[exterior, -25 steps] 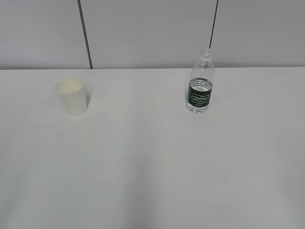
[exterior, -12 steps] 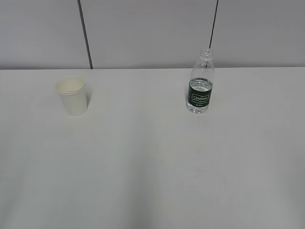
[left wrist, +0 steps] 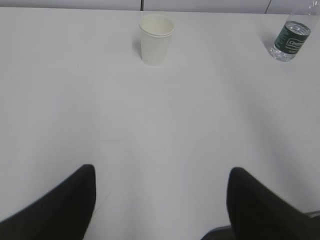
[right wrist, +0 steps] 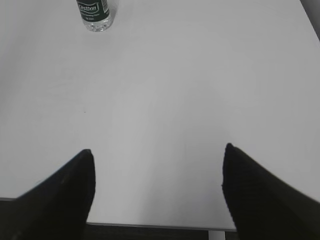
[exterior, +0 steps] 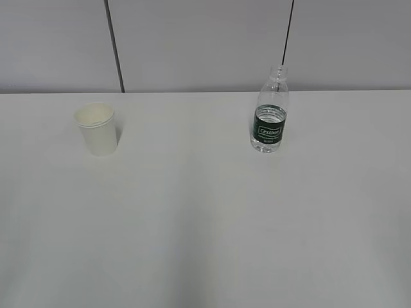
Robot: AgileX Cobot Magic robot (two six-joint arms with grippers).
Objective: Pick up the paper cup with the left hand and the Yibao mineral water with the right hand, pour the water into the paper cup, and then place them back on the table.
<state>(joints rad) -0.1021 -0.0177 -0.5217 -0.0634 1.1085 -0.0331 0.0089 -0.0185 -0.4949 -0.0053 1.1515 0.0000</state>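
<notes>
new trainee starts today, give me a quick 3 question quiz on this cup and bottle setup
1. True or false: the left gripper is shut on the paper cup.
2. The Yibao mineral water is: A) lying on its side, B) standing upright with no cap, C) held by the right gripper.
3. In the exterior view, which object stands further left on the table?

Key
1. False: its jaws are open and empty, well short of the cup.
2. B: it stands untouched, and the right gripper is open, far from it.
3. The paper cup.
</notes>
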